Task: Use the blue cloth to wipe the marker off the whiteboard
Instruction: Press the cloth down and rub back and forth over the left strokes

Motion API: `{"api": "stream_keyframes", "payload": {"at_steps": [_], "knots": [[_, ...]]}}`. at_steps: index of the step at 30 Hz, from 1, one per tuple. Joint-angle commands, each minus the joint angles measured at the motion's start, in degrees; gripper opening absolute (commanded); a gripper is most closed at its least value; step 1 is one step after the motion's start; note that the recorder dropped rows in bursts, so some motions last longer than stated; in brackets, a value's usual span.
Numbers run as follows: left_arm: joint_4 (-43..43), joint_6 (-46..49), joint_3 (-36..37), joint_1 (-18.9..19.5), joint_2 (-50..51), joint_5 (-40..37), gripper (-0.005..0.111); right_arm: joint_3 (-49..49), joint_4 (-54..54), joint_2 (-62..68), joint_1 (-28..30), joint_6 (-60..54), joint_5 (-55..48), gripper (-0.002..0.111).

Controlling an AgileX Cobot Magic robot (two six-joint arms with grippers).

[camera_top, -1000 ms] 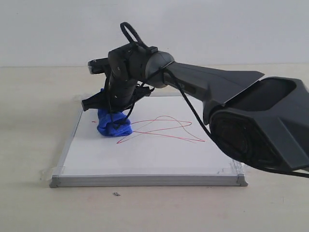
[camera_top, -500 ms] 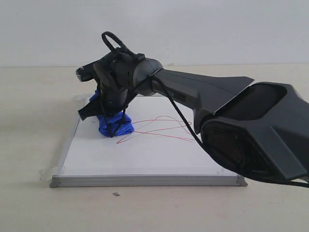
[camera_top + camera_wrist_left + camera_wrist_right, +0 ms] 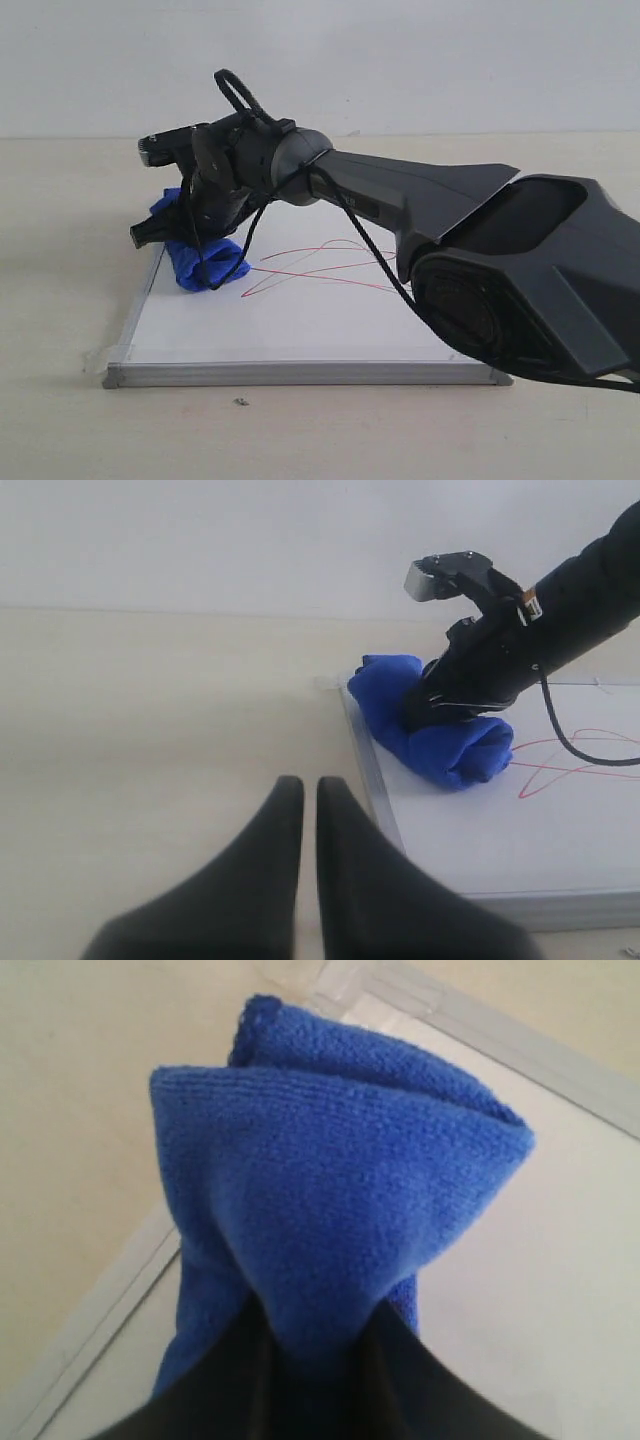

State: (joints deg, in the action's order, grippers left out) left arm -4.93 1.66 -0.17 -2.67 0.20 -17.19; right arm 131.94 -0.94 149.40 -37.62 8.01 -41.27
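Jaws of right gripper (image 3: 443,706) pinch blue cloth (image 3: 207,266) on whiteboard (image 3: 300,325); left gripper (image 3: 301,792) closed, empty.

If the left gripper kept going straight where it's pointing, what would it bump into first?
Probably only the bare table. The left gripper points alongside the edge of the whiteboard, so that and the blue cloth lie off to one side of its path. Depth is hard to judge from here.

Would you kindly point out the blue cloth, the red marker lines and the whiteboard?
blue cloth (image 3: 207,268): exterior view, its bunched lower end.
red marker lines (image 3: 325,270): exterior view, middle of the scribble.
whiteboard (image 3: 300,335): exterior view, bare white surface near the front frame.
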Motion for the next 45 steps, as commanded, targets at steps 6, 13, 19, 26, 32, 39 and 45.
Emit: {"api": "stream_keyframes", "payload": {"at_steps": [6,13,19,26,32,39,45], "knots": [[0.1,0.1,0.2,0.2,-0.2,0.4,0.005,-0.4,11.0,0.4,0.5,5.3,-6.7,0.0],[0.1,0.1,0.2,0.2,-0.2,0.4,0.005,-0.4,16.1,-0.6,1.8,6.3,-17.6,0.0],[0.1,0.1,0.2,0.2,-0.2,0.4,0.005,-0.4,2.7,-0.9,-1.2,-6.0,-4.1,0.0],[0.1,0.1,0.2,0.2,-0.2,0.4,0.005,-0.4,4.1,-0.9,-1.7,-1.5,4.4,0.0],[0.1,0.1,0.2,0.2,-0.2,0.4,0.005,-0.4,14.0,-0.9,0.1,2.7,-5.2,0.0],[0.1,0.1,0.2,0.2,-0.2,0.4,0.005,-0.4,12.4,-0.9,1.1,4.6,-6.5,0.0],[0.1,0.1,0.2,0.2,-0.2,0.4,0.005,-0.4,-6.4,-0.9,-0.2,-8.0,1.3,0.0]]}}
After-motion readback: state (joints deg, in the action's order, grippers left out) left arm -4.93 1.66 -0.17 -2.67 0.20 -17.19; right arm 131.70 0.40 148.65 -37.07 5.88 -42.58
